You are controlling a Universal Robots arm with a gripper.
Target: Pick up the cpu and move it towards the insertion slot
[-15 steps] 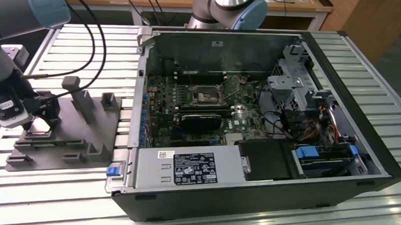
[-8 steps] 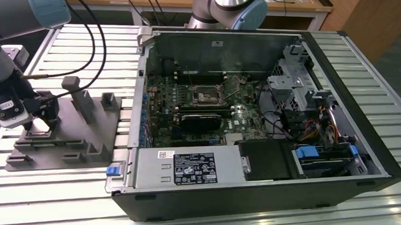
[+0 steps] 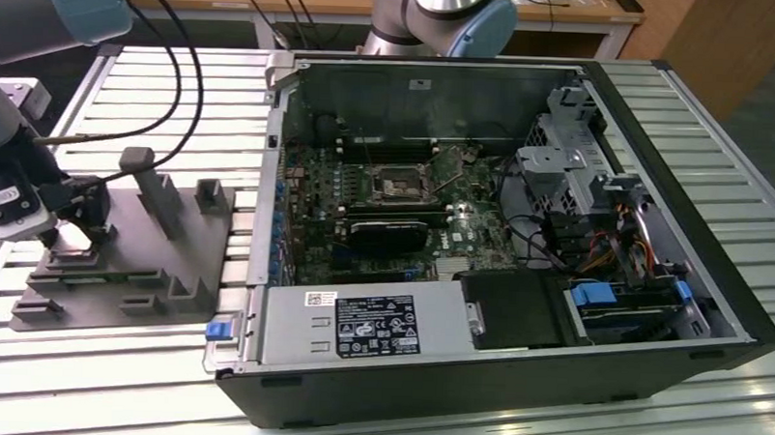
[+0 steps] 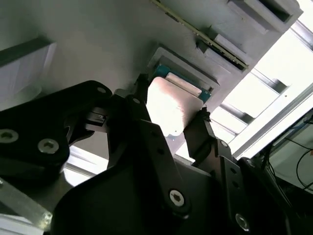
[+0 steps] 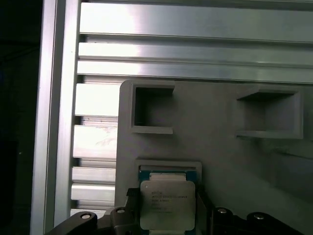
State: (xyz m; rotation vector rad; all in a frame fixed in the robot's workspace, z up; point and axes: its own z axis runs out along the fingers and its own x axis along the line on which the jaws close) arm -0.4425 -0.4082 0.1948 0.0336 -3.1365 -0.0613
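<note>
The cpu [image 5: 167,203] is a flat square chip with a smooth, shiny silver-grey metal top on a green board. Some fine print is on the top, too small to read. It lies in a shallow square recess of the matte grey plastic fixture plate [image 5: 220,147], near that plate's edge at the exterior view's left. The plate rests on the ribbed aluminium surface [image 3: 148,83]. The black metal tool [image 5: 167,218] stands narrow around the chip, one finger on each of two opposite sides. As far as I can see, the fingers touch its edges. The insertion slot [image 3: 399,184], a square socket with a dark centre and a silver frame, sits on the green motherboard in the open black computer case [image 3: 485,395], well apart from the tool.
</note>
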